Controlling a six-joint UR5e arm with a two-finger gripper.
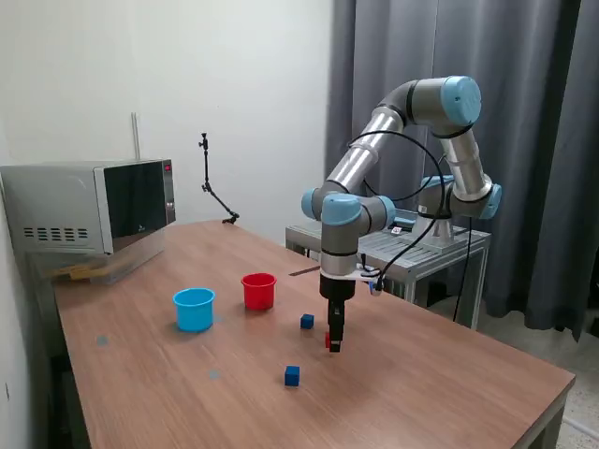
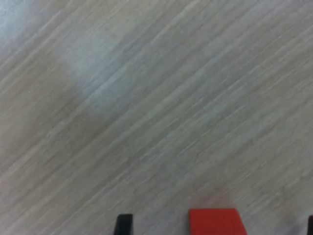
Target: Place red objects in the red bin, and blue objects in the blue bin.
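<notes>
My gripper (image 1: pixel 334 345) points straight down and is just above the wooden table (image 1: pixel 440 383), at a small red cube (image 1: pixel 328 340) that its fingers partly hide. In the wrist view the red cube (image 2: pixel 215 221) lies between the two fingertips (image 2: pixel 123 224) with a gap on each side, so the gripper (image 2: pixel 216 226) is open around it. One dark blue cube (image 1: pixel 307 321) rests close by towards the cups, and another blue cube (image 1: pixel 292 375) sits nearer the table's front. The red cup (image 1: pixel 258 291) and the light blue cup (image 1: pixel 194 309) stand upright, side by side, towards the exterior view's left.
A microwave (image 1: pixel 94 217) stands on the table's far corner at the exterior view's left. A thin black jointed stand (image 1: pixel 213 187) rises at the back edge. The arm's base sits on a metal cart (image 1: pixel 412 245) behind the table. Dark curtains hang behind it.
</notes>
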